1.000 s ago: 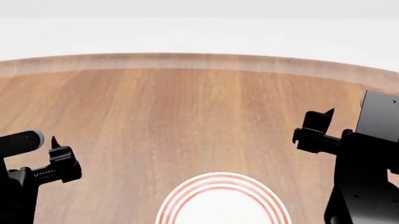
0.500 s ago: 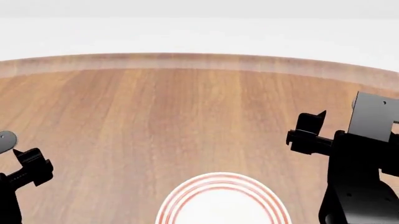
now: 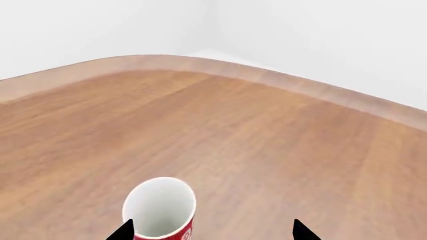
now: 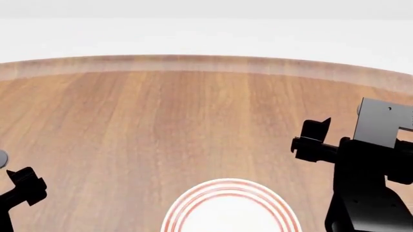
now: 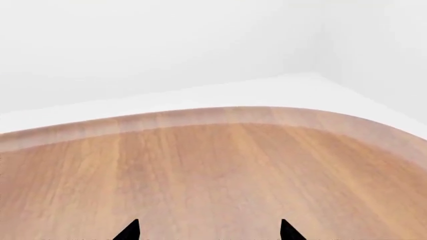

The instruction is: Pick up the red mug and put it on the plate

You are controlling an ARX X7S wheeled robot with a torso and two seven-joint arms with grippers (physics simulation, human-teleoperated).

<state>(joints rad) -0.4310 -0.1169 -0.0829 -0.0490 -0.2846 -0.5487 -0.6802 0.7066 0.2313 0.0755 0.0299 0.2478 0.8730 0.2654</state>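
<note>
Since the earlier head frames, left gripper point(image 4: 22, 186) is retreating toward the near left edge of the view, away from the plate point(image 4: 230, 189); right gripper point(image 4: 311, 140) is drifting slightly lower and toward the plate's side.

Left wrist view: red mug point(image 3: 160, 207) is standing upright on the table point(image 3: 253, 140), mouth up, lying between the two fingertips point(image 3: 123, 231) but hugging one of them. Jaws are spread wide, gripping nothing. Right wrist view: tips are standing apart over bare wood, holding nothing.

Mug is not appearing in the head view, so its bearing from the plate cannot be told. Plate is sitting at the near edge, between the arms.

Risks, as judged: off-centre mug means the closer finger is likely contacting first and shoving or tipping it; handle is hidden, so a jaw could be landing on it.

Materials: mug appears glazed, smooth, cylindrical, white inside, red outside. Plate is flat, round, white with red rings. Table is matte woodgrain with a rounded rim.
</note>
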